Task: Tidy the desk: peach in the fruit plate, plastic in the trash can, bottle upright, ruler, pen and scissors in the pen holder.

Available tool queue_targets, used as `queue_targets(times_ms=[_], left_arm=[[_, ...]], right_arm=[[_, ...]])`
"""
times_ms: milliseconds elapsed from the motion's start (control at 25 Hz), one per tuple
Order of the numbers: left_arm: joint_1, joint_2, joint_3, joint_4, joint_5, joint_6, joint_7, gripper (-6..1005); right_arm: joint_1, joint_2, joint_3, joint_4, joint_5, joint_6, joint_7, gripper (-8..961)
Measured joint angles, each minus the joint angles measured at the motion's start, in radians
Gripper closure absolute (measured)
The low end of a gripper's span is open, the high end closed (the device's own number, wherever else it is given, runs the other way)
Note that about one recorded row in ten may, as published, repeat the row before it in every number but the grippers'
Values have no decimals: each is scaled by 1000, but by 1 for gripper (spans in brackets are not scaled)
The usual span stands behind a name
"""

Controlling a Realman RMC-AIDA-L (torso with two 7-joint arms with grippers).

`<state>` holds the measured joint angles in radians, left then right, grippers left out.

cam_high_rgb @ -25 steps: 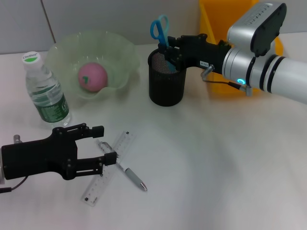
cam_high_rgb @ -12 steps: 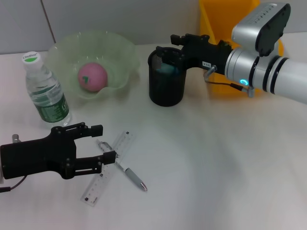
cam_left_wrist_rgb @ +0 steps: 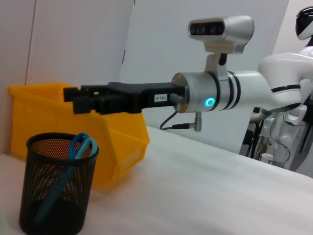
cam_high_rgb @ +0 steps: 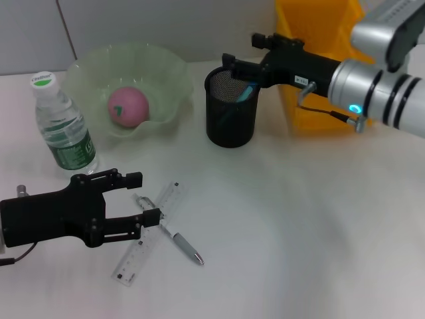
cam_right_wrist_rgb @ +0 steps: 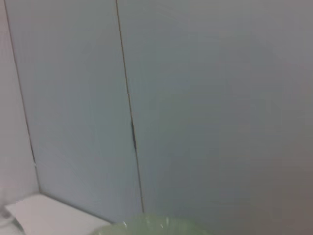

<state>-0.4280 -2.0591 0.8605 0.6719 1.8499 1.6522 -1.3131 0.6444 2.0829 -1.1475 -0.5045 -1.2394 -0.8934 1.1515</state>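
Your left gripper (cam_high_rgb: 147,198) sits low over the desk (cam_high_rgb: 299,232) with its jaws spread and empty. The lower finger hangs above the ruler (cam_high_rgb: 149,232), which lies crossed by the pen (cam_high_rgb: 174,237); that placement suits a pinch on one of the two. Beyond the gripper the bottle (cam_high_rgb: 63,126) stands upright, and past it the peach (cam_high_rgb: 127,106) rests in the fruit plate (cam_high_rgb: 169,73), so both look done.

Your right gripper (cam_high_rgb: 234,66) hangs above the rim of the pen holder (cam_high_rgb: 230,113), fingers parted and holding nothing. Just below it the scissors (cam_left_wrist_rgb: 73,164) lean inside the cup, handles up, so the drop appears made. The trash can (cam_high_rgb: 312,26) stands behind that arm.
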Motion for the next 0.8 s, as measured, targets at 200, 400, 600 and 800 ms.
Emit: queue_targets(times_ms=[200, 400, 600, 800], left_arm=[[0, 0, 0, 0, 0, 1, 0, 191], [-1, 0, 0, 0, 0, 5, 2, 191], [5, 3, 0, 0, 0, 7, 2, 191], [6, 4, 0, -3, 0, 2, 1, 190]], right_arm=[[-68, -4, 3, -85, 1, -91, 73, 129], [-144, -43, 3, -177, -70, -293, 223, 134], [-195, -104, 18, -221, -170, -519, 308, 136], [-201, -133, 95, -229, -365, -688, 361, 136]])
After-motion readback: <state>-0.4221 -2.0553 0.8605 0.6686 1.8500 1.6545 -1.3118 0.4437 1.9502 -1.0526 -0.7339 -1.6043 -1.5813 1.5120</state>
